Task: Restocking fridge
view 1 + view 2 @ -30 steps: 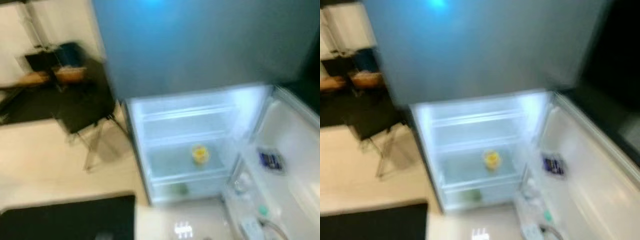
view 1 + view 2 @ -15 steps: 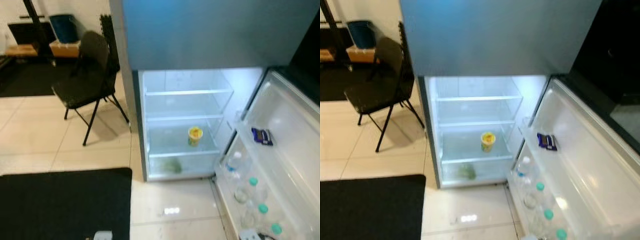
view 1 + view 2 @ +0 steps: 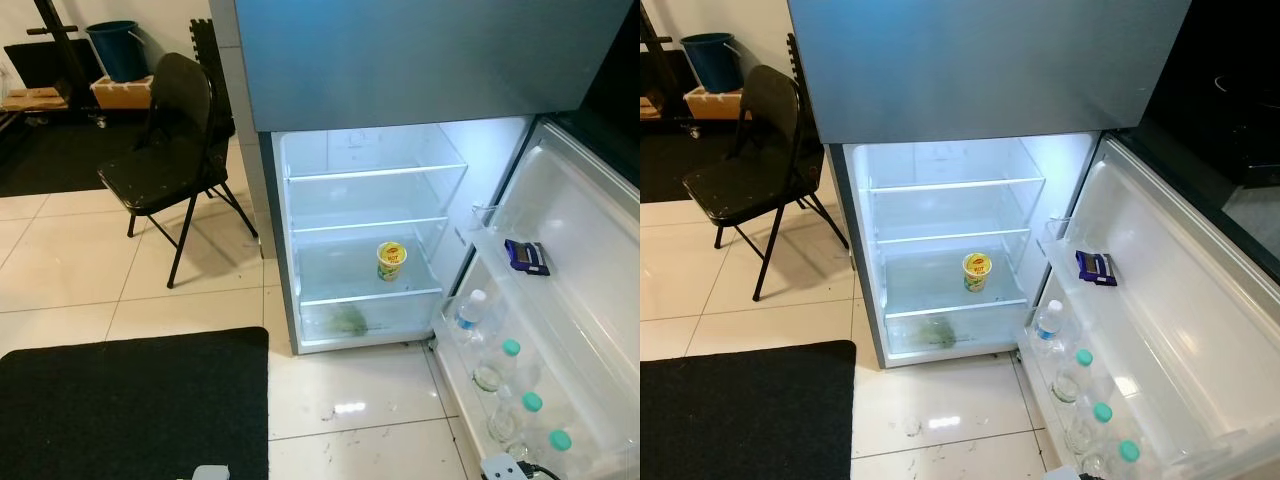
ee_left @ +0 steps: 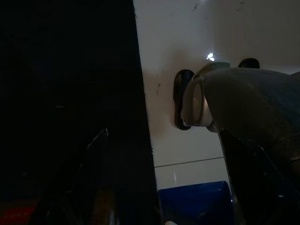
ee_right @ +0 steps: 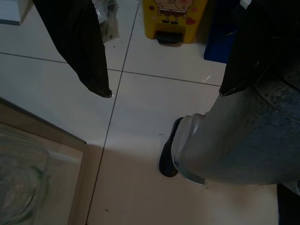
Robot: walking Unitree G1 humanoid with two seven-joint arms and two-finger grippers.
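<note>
**Desk:** Where does the fridge sit relative to your claws?

**Operator:** Ahead of me and well apart from both. My left claw (image 4: pixel 159 187) hangs low in shade beside the robot's grey leg (image 4: pixel 243 103) over the black mat (image 3: pixel 120 400); I cannot tell whether it is apart or together. My right claw (image 5: pixel 164 61) also hangs by a leg above floor tiles (image 5: pixel 154 112), its two black fingers (image 5: pixel 79 42) spread apart and holding nothing.

**Desk:** What differs from half a second ago?

**Operator:** The head camera has shifted, so the whole scene sits slightly higher and sharper; nothing in it has moved.

**Desk:** The count, left to right?

**Operator:** One blue bucket (image 3: pixel 118 48), one black folding chair (image 3: pixel 165 140), one fridge (image 3: pixel 370 240) with its lower door (image 3: pixel 590 300) swung open to the right. Inside, one yellow cup (image 3: pixel 391 261) stands on the lowest shelf, something green (image 3: pixel 347 319) lies in the drawer beneath. On the door: one dark packet (image 3: pixel 526 256) on the upper rack, four bottles (image 3: pixel 497 364) in the bottom rack.
</note>
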